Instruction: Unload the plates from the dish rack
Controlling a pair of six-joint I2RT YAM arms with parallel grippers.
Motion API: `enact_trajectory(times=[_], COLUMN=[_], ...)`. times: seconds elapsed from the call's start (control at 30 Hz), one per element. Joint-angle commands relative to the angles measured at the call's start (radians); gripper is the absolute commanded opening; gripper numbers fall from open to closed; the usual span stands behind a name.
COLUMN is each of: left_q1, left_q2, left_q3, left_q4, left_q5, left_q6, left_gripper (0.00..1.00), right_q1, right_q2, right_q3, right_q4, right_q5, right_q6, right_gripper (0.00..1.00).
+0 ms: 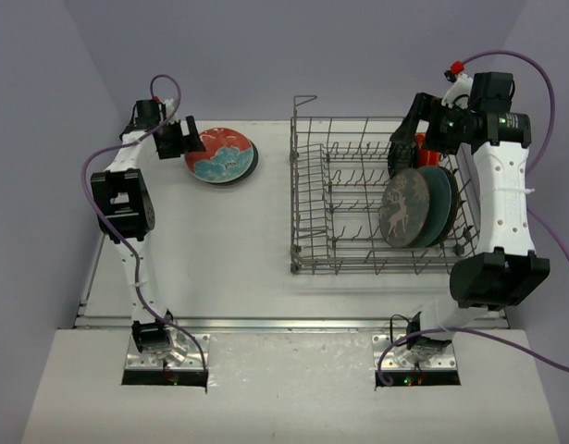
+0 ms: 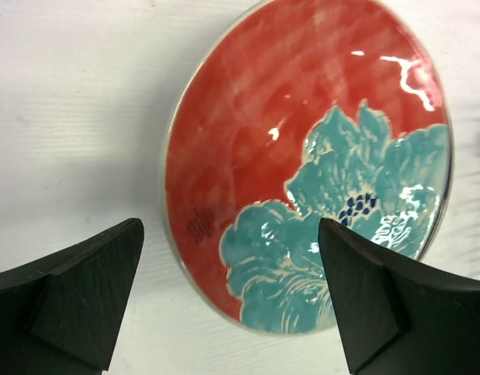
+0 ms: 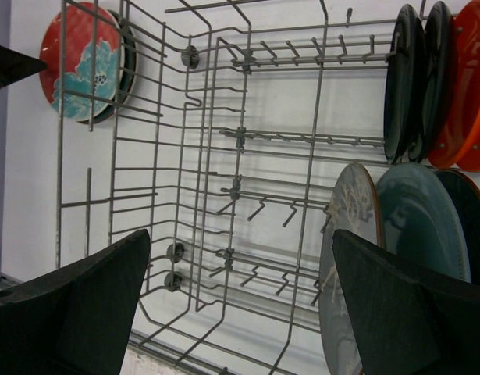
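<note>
The red-and-teal patterned plate [image 1: 219,154] lies flat on a darker plate on the table at the back left; it also shows in the left wrist view [image 2: 302,156]. My left gripper [image 1: 178,137] is open and empty just left of it, its jaws over the plate's near rim [image 2: 232,297]. The dish rack [image 1: 293,203] holds upright plates at its right end: a grey patterned plate [image 1: 404,208], a teal plate [image 1: 439,199], and in the right wrist view three dark plates [image 3: 400,78] and two orange-red ones [image 3: 466,86]. My right gripper [image 1: 409,139] is open and empty above the rack's back right [image 3: 240,289].
The rack's left and middle rows of tines [image 3: 240,141] are empty. A raised wire loop [image 1: 304,97] stands at the rack's back left corner. Grey walls enclose the table at the back and sides.
</note>
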Motion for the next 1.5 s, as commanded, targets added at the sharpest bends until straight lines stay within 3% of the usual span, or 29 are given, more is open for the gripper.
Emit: enact_trajectory(times=[0.0,0.4,0.6,0.93,1.17,1.47], left_q1=[-0.05,-0.104,-0.148,-0.3,-0.316,-0.316], left_q2=[-0.117,-0.273,-0.539,-0.721,-0.79,-0.839], left_q3=[-0.047,-0.177,-0.325,-0.455,-0.523,-0.556], left_q4=[-0.023,0.056,0.257,0.305,0.305,0.282], left_q5=[-0.27,-0.257,-0.284,-0.412,-0.475,-0.499], left_q6=[0.132,0.238,0.24,0.304,0.311,0.322], left_gripper=[0.94,0.98,1.0,1.0,1.0,1.0], right_q1=[-0.001,-0.001,0.001,0.001,0.001,0.043], right_q2=[0.011,-0.021,-0.05,-0.1,-0.047,0.096], right_q3=[0.04,-0.005,-0.036,-0.151,-0.233,-0.191], right_q4=[-0.007,-0.033,-0.104,-0.229,-0.221,-0.208], right_q5=[0.091,0.253,0.43,0.342,0.315,0.349], right_q6=[-0.054,-0.221,-0.33,-0.272,-0.212,-0.207], right_gripper=[0.99,0.98,0.76,0.46,0.44,0.42])
